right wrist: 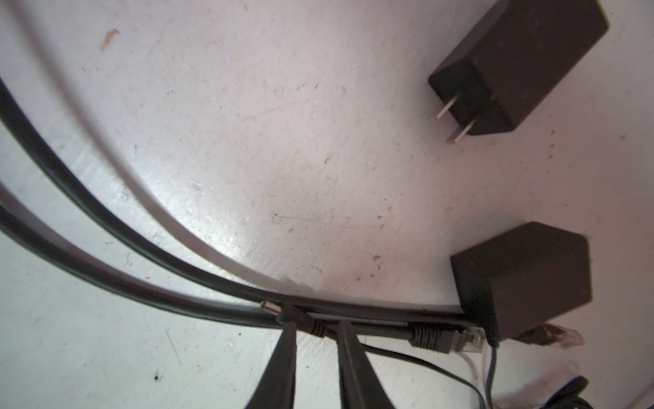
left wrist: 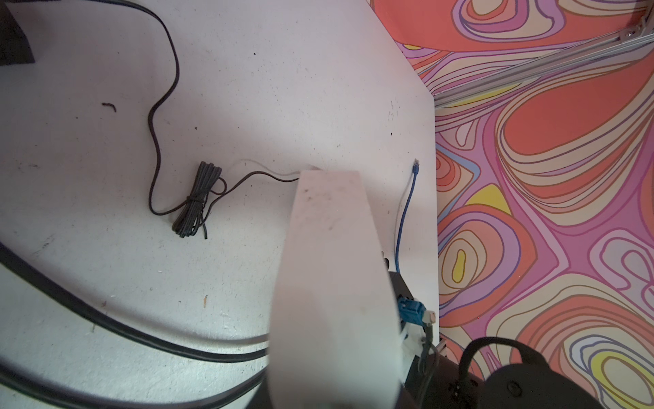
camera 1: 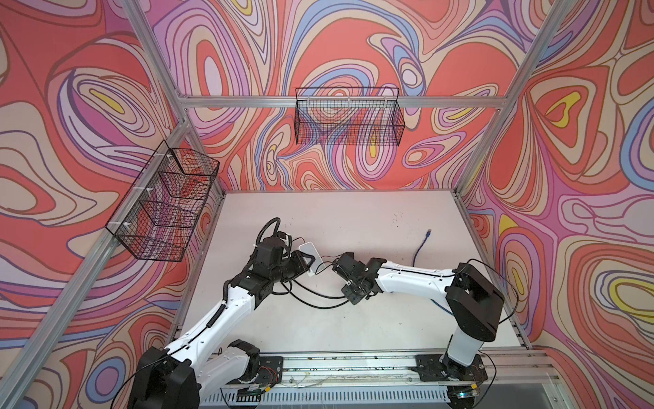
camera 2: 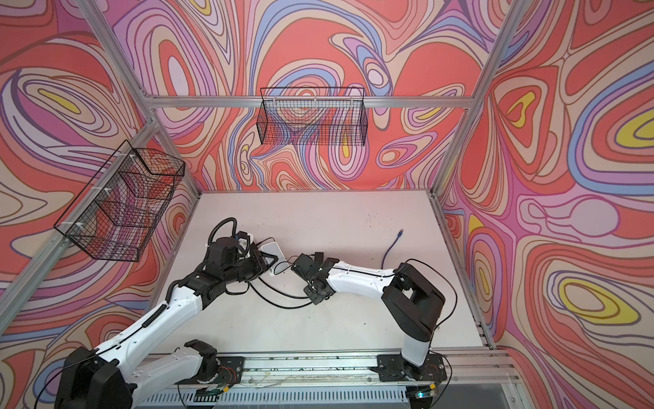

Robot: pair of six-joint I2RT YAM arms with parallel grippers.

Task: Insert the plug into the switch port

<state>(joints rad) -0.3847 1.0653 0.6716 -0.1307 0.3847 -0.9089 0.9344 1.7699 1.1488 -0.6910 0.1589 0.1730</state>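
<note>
The white switch [camera 1: 311, 252] is tilted up off the table, and my left gripper [camera 1: 306, 265] is shut on its near end in both top views [camera 2: 268, 263]. In the left wrist view the switch [left wrist: 329, 269] fills the middle and hides the fingers; its port does not show. My right gripper [camera 1: 335, 265] hovers just right of the switch. In the right wrist view the black barrel plug [right wrist: 300, 319], silver tip pointing away, sits across the tips of my right gripper [right wrist: 316, 324], which is not yet shut on it. Its thin cable trails off behind one finger.
Two black power adapters [right wrist: 516, 67] [right wrist: 523, 283] and a black network connector [right wrist: 435, 338] lie on the table. A blue network cable [camera 1: 421, 249] runs along the right side. A tied cable bundle [left wrist: 198, 198] lies under the switch. Wire baskets [camera 1: 348, 117] [camera 1: 162, 202] hang on the walls.
</note>
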